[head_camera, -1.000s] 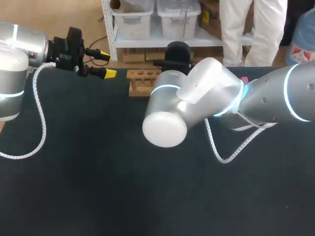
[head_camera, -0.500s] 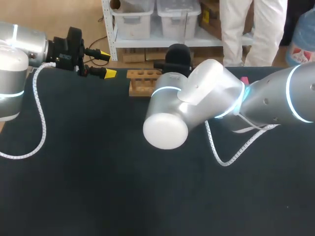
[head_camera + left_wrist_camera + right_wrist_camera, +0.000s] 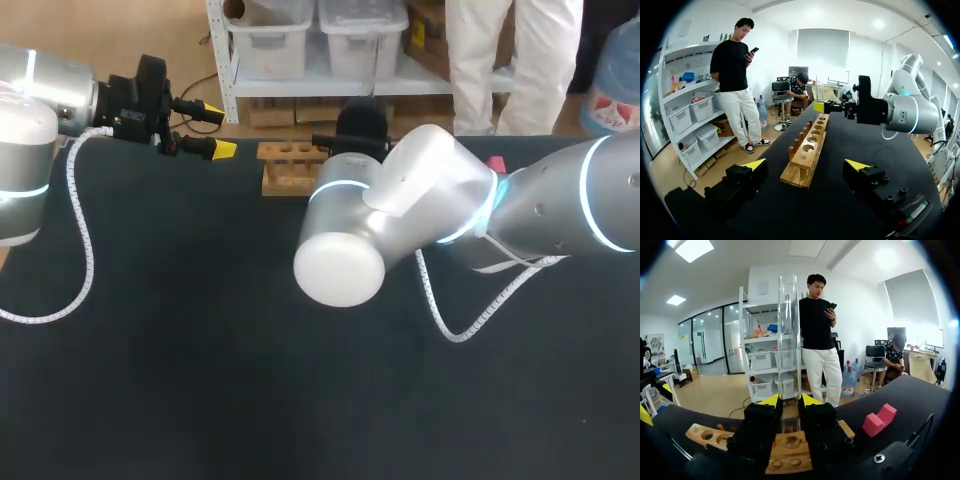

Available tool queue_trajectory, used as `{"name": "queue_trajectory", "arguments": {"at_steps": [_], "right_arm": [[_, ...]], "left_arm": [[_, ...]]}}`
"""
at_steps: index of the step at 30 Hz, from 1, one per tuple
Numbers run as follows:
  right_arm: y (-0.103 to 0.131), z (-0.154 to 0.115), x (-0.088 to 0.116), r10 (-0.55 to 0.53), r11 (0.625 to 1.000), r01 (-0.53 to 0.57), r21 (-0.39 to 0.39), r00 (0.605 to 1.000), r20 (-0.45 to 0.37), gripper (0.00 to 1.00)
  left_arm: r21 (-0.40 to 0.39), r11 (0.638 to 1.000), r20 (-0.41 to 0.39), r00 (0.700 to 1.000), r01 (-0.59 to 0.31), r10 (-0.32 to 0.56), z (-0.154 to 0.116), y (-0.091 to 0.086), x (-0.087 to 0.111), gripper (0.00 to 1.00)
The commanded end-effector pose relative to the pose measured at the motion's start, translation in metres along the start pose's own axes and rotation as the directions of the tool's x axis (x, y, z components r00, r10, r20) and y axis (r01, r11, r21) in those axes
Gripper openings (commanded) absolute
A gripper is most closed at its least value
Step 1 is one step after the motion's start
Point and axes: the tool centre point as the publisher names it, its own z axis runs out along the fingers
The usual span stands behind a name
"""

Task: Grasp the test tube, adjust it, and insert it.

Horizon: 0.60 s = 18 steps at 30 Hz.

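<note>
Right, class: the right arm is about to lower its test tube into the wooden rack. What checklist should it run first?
1. Grip: ok. The right end effector is shut on the test tube.
2. Tube upright: ok.
3. Tube over a hole of the wooden rack: cannot tell. A hole shows beneath it, but centring is unclear.
4. Rack holes free: ok. Those in view are empty.
5. Left end effector out of the way: ok. It is open, empty and short of the rack's end.
6. Pink block clear: ok, beside the rack.
</note>
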Motion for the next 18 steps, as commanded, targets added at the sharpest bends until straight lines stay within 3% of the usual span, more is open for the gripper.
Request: {"name": "queue_trajectory", "arguments": {"at_steps": [1, 18], "right_arm": [[0.000, 0.002, 0.003, 0.003, 1.000, -0.003, -0.004, 1.000, -0.005, 0.00], [0.004, 0.001, 0.021, 0.023, 1.000, -0.024, -0.012, 0.998, -0.051, 0.00]], "left_arm": [[0.001, 1.000, 0.000, 1.000, 0.000, 0.000, 0.000, 0.001, 0.000, 1.00], [0.001, 1.000, 0.000, 1.000, 0.000, 0.000, 0.000, 0.001, 0.000, 1.00]]}}
